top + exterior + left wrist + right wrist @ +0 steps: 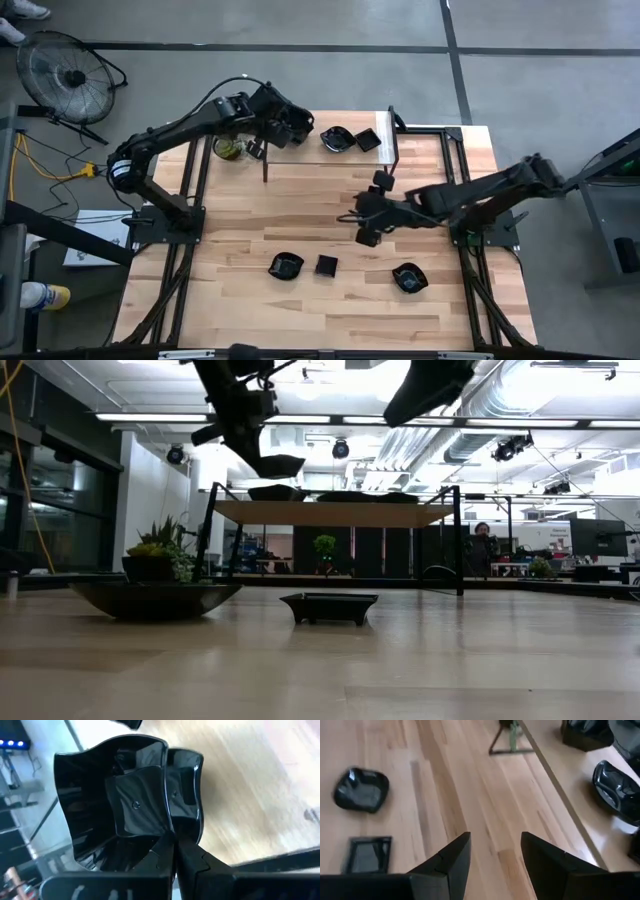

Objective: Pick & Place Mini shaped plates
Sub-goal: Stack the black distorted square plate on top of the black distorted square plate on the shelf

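Left gripper raised, jaws pinching a wavy-rimmed plate; right gripper (jaws part open) hangs mid-table.

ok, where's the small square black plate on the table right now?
In the high view the small square glossy black plate lies on the near part of the wooden table, between a wavy-rimmed black plate and a rounded black plate.

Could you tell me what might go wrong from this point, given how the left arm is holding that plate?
1. The left gripper pinches a wavy-rimmed plate only at its rim; glossy, it might slip or tilt.
2. Three plates already sit on the raised shelf nearby, so a careless set-down could knock them.
3. The right gripper hangs open over the table, clear of the square plate; little risk there.
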